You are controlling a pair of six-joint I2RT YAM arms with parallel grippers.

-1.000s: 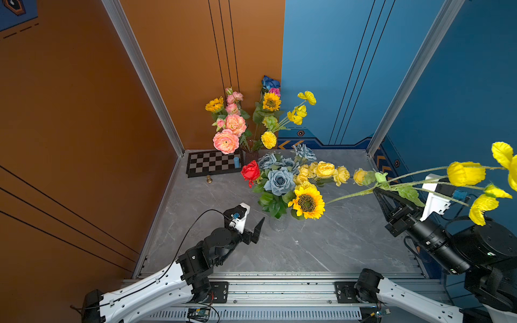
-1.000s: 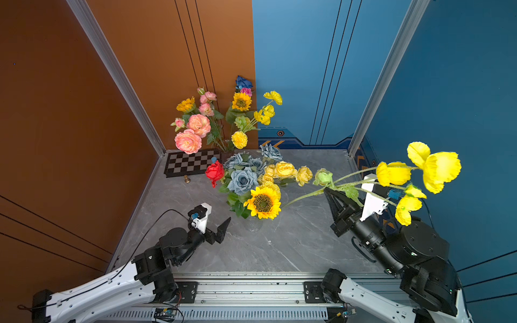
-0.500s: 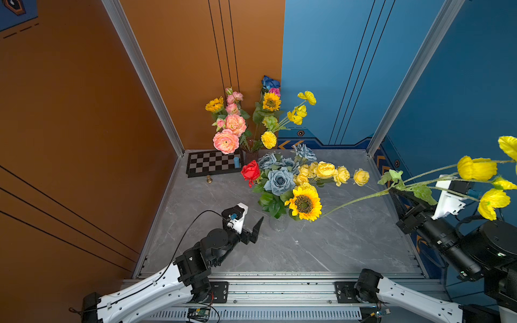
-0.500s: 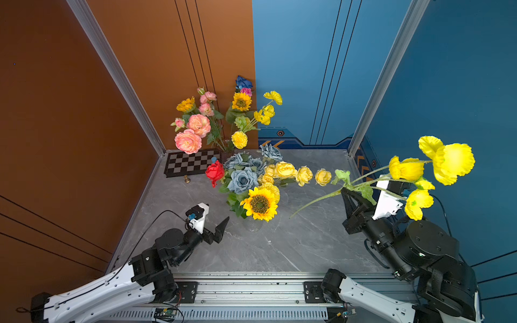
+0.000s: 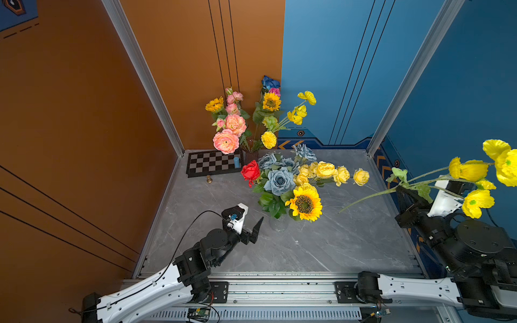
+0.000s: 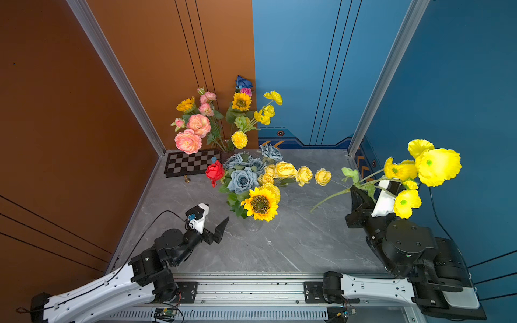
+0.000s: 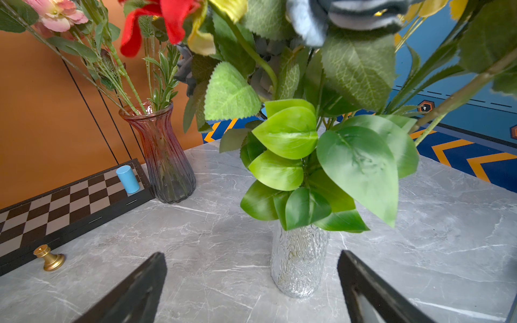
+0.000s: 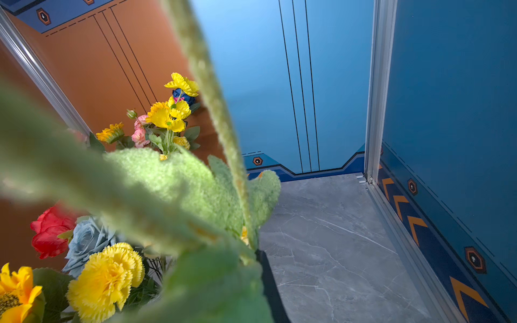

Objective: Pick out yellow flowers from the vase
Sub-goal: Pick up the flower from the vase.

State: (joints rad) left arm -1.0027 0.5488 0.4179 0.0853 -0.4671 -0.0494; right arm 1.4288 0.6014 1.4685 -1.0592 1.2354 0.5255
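A clear ribbed glass vase (image 5: 278, 223) (image 7: 299, 263) holds a sunflower (image 5: 304, 203), a yellow pompom carnation (image 8: 106, 279), a pale-yellow rose cluster (image 5: 326, 169), grey-blue roses and a red rose. My right gripper (image 5: 404, 193) (image 6: 356, 194) is raised at the table's right edge, shut on the green stem (image 5: 369, 195) of a yellow poppy spray (image 5: 472, 170) (image 6: 436, 166). The stem's free end hangs clear of the bouquet. In the right wrist view the blurred stem (image 8: 218, 112) hides most of the jaws. My left gripper (image 5: 250, 223) (image 7: 251, 257) stands open, low, just left of the vase and not touching it.
A red-tinted vase (image 5: 250, 153) (image 7: 165, 156) in the back corner holds peach-pink peonies, sunflowers and more yellow blooms. Beside it lie a chessboard (image 5: 209, 165) with a blue cylinder (image 5: 237, 162) and a small gold knob (image 5: 208, 179). Walls close in the left, back and right.
My right gripper has carried the poppy spray to the right, away from the bouquet, and the stem end now hangs free. The left arm has barely moved.
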